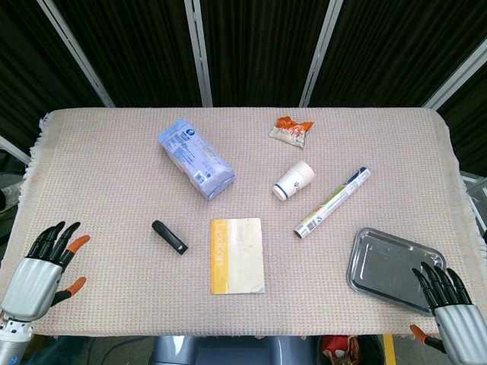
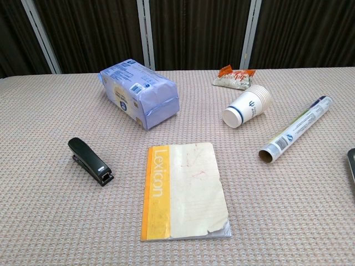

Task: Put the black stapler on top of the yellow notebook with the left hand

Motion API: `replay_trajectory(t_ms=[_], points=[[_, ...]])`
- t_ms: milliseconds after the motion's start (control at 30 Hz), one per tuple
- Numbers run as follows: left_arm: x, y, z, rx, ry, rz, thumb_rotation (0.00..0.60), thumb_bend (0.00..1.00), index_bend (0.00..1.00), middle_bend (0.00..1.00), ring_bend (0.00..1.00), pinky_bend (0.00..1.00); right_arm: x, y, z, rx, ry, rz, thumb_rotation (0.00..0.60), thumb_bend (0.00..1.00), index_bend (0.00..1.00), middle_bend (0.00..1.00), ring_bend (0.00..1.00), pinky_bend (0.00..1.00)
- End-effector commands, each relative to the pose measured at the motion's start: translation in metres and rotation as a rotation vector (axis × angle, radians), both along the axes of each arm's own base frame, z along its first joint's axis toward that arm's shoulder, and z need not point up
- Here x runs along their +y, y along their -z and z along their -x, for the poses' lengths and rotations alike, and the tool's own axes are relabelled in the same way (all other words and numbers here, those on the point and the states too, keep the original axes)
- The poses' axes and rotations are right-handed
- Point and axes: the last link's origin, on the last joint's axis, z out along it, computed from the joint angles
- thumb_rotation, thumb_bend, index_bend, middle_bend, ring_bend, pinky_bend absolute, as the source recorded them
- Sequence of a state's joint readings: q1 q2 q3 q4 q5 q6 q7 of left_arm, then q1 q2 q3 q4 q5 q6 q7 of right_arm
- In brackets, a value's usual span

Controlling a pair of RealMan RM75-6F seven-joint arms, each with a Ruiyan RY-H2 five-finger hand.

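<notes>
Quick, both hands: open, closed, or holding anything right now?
Left hand: open, holding nothing, well left of the black stapler.
Right hand: open, holding nothing, by the metal tray.

A table (image 1: pixel 114 198) with a woven cloth holds a black stapler (image 1: pixel 169 237), a yellow notebook (image 1: pixel 237 255) just beside it, a blue packet (image 1: pixel 195 158), a snack bag (image 1: pixel 291 131), a stack of paper cups (image 1: pixel 294 181) on its side, a tube (image 1: pixel 332 202) and a metal tray (image 1: pixel 392 268).
</notes>
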State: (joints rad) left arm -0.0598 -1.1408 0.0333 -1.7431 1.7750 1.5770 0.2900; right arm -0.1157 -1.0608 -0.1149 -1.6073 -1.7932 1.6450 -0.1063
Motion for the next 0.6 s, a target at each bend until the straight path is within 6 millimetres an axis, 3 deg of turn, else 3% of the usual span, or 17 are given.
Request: replay_trajectory(t_ms=[33,367,600], points=[[0.000,0.000,0.000,0.002,-0.002,0.002,0.600,0.16,0.20,0.06,0.00,0.12,0.000,0.000,0.000,0.000,0.000,-0.002,0.600,0.05,0.00,0.00,0.00,0.00],[0.013,0.014,-0.001,0.022,0.001,0.066,0.600,0.16,0.22,0.06,0.00,0.12,-0.013,0.002,-0.001,-0.022,0.002,-0.008,0.600,0.05,0.00,0.00,0.00,0.00],[0.057,0.040,-0.005,0.153,0.011,0.105,0.600,0.18,0.24,0.08,0.02,0.12,-0.028,0.003,0.001,-0.018,0.022,-0.008,0.600,0.05,0.00,0.00,0.00,0.00]])
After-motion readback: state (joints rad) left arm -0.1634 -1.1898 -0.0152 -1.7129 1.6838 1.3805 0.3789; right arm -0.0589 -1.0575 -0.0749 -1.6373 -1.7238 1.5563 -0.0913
